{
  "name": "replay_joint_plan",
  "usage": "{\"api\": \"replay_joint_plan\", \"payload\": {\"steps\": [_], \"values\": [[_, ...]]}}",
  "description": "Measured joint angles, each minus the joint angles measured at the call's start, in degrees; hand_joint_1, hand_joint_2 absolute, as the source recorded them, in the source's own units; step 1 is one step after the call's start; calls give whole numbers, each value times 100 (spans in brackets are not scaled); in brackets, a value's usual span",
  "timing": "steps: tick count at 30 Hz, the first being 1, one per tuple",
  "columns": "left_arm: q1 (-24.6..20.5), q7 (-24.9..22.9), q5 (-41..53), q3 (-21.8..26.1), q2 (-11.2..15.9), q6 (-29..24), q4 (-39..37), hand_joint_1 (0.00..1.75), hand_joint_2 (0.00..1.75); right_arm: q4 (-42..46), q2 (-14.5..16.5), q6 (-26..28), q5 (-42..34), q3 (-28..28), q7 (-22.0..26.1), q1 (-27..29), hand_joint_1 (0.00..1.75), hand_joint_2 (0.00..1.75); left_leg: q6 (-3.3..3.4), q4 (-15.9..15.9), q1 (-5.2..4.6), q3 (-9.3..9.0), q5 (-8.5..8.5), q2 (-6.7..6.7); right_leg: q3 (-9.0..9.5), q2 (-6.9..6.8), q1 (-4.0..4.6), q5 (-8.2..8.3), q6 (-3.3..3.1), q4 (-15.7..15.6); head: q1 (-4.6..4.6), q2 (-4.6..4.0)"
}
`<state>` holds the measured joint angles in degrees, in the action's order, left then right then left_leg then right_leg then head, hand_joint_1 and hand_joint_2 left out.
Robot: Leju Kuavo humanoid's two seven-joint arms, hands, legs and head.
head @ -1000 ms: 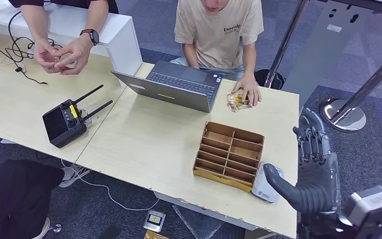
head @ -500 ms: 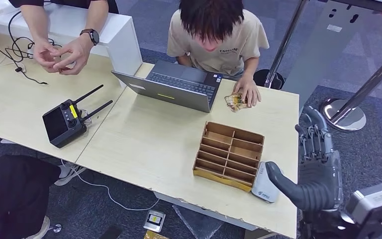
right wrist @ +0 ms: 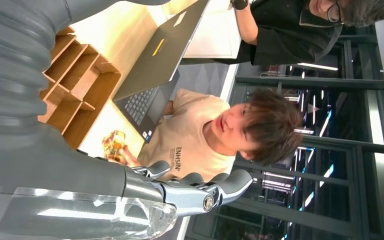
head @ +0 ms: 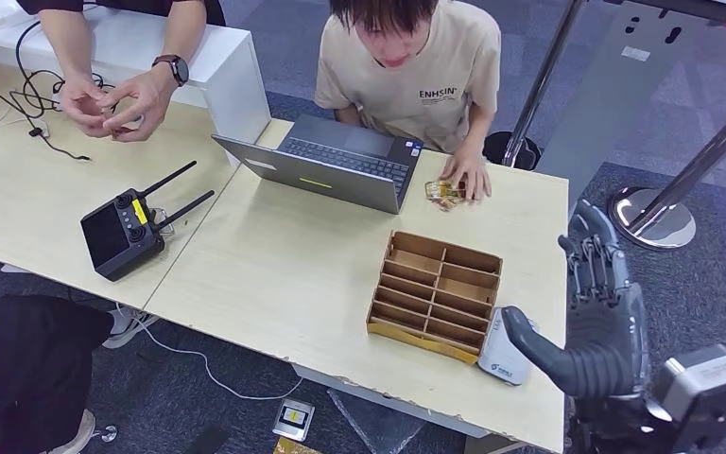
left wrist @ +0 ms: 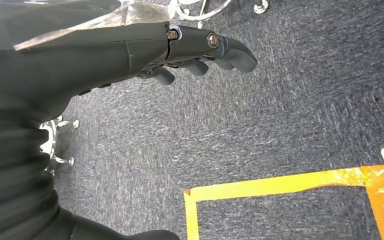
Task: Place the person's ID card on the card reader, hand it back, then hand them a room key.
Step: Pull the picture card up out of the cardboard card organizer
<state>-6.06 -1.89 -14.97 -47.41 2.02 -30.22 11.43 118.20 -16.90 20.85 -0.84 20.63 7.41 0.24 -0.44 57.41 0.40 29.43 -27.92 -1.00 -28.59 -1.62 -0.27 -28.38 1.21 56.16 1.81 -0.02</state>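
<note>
id card [head: 445,193] lies on the worktop [head: 293,265] under the person's hand [head: 466,176], beside the laptop [head: 326,166]. right hand [head: 597,317] hovers by the card reader [head: 504,348], fingers spread, empty; left hand [left wrist: 130,47] likewise holds nothing.

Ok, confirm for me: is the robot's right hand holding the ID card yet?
No, the right hand hovers open and empty beside the table, while the yellowish card lies under the seated person's hand.

Three people [head: 406,66], one laptop [head: 326,170], one wooden divider tray [head: 435,293], one remote controller [head: 123,232], one card reader [head: 503,350].
</note>
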Motion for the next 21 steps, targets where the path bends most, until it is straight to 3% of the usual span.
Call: {"api": "replay_joint_plan", "payload": {"steps": [21], "values": [[-6,-143,51,0,-55,59,0,0,175,-138,5,-172,-22,18,-29,-75,0,175,0,0,0,1,0,0,0,0,0,0,0,0,-1,0]]}}
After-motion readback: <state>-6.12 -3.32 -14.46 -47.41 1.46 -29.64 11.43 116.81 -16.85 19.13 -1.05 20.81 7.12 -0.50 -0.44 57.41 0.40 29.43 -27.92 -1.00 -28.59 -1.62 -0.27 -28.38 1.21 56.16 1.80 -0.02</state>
